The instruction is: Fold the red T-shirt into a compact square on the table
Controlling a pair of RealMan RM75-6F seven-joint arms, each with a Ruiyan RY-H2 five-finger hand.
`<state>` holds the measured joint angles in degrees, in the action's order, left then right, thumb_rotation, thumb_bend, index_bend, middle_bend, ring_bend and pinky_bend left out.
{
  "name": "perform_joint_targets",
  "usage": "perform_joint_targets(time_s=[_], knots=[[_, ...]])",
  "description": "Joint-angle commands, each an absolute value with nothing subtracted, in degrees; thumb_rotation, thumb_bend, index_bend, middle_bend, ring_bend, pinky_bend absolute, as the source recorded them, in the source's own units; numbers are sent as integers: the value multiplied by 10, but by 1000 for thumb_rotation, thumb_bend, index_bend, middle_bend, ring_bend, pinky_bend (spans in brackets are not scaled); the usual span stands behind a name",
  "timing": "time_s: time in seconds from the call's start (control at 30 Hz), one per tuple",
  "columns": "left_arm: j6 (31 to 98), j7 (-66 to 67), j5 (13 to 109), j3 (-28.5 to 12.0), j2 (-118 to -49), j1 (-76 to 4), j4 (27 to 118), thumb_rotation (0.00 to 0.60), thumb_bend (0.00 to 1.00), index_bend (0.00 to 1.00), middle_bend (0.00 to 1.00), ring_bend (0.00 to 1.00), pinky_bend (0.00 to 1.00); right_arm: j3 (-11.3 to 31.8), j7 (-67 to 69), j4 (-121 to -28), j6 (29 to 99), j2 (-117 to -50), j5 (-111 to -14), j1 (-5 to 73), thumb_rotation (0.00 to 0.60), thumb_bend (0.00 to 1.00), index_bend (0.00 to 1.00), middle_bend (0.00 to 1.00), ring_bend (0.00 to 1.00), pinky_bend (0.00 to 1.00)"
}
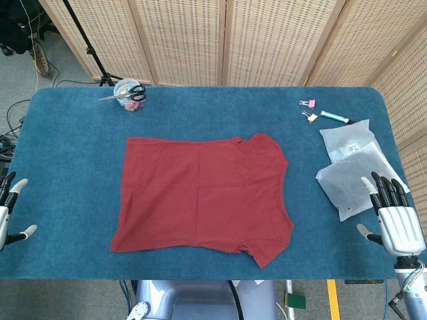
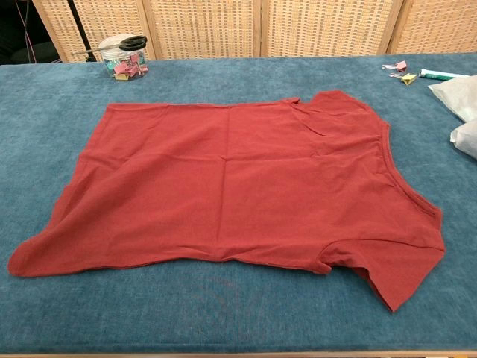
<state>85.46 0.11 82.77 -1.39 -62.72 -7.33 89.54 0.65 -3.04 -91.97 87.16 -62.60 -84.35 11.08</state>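
Note:
The red T-shirt [image 1: 203, 192] lies flat on the blue table [image 1: 67, 147], collar to the right and hem to the left; in the chest view the T-shirt [image 2: 238, 186] fills the middle, one sleeve pointing to the near right corner. My left hand [image 1: 10, 210] shows only partly at the left edge of the head view, fingers apart, holding nothing. At the lower right my right hand [image 1: 393, 217] hovers, fingers spread, empty, well to the right of the shirt. Neither hand shows in the chest view.
A clear cup [image 1: 129, 93] with clips and scissors [image 1: 123, 95] stands at the back left. Two white plastic bags [image 1: 350, 160] lie at the right, just beyond my right hand. Binder clips [image 1: 308, 110] and a marker [image 1: 333, 117] rest at the back right.

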Motion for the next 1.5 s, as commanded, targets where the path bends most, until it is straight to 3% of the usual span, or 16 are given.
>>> perform_joint_targets(time_s=[0.03, 0.23, 0.37, 0.63, 1.0, 1.5], knots=[[853, -2, 832, -13, -626, -72, 897, 600, 0, 0, 0, 0, 0, 5, -32, -925, 875, -622, -856, 106, 600, 0, 0, 0, 0, 0], [861, -12, 842, -14, -623, -67, 901, 600, 0, 0, 0, 0, 0, -26, -6, -934, 854, -605, -923, 111, 600, 0, 0, 0, 0, 0], [862, -18, 849, -13, -621, -65, 905, 600, 0, 0, 0, 0, 0, -71, 63, -879, 843, -627, -1060, 141, 600, 0, 16, 0, 0, 0], [868, -33, 851, -18, -615, -60, 907, 600, 0, 0, 0, 0, 0, -95, 75, -789, 838, -732, -1163, 169, 600, 0, 216, 0, 0, 0], [856, -37, 848, -21, -613, -61, 905, 600, 0, 0, 0, 0, 0, -84, -16, -783, 791, -800, -1172, 192, 600, 0, 333, 0, 0, 0], [847, -38, 847, -23, -612, -61, 904, 600, 0, 0, 0, 0, 0, -64, -110, -802, 722, -850, -1127, 214, 600, 12, 353, 5, 0, 0]])
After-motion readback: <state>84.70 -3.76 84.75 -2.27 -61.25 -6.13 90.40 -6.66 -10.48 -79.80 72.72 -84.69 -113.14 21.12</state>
